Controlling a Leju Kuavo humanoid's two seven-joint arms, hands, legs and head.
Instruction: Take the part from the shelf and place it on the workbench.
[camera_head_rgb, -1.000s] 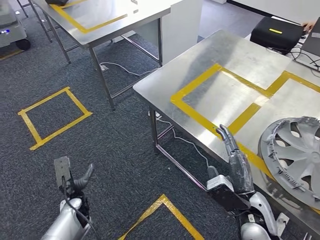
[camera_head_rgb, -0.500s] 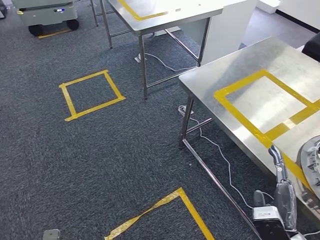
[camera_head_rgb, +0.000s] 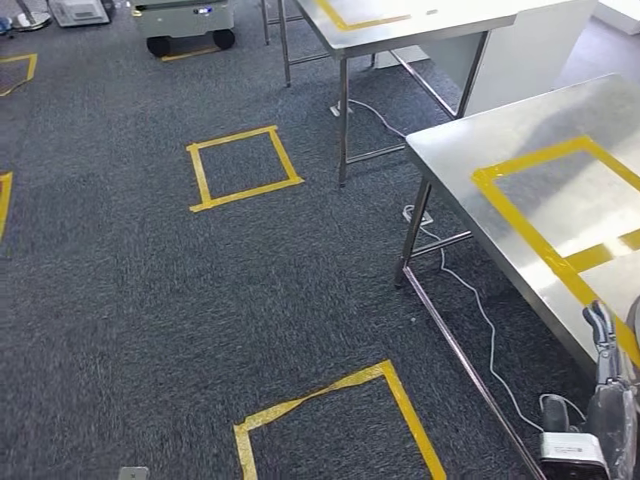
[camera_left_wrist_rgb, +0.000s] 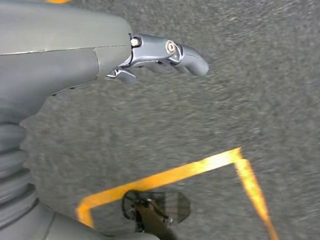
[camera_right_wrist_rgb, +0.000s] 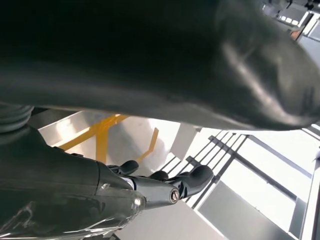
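Steel workbench (camera_head_rgb: 528, 130); right hand (camera_head_rgb: 613, 400) empty at its edge.

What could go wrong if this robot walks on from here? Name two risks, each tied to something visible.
1. The right hand is raised right at the edge of the steel workbench. A turn or arm swing could knock it against the metal.
2. A white cable trails over the carpet by the workbench legs. A foot stepping near might snag it.
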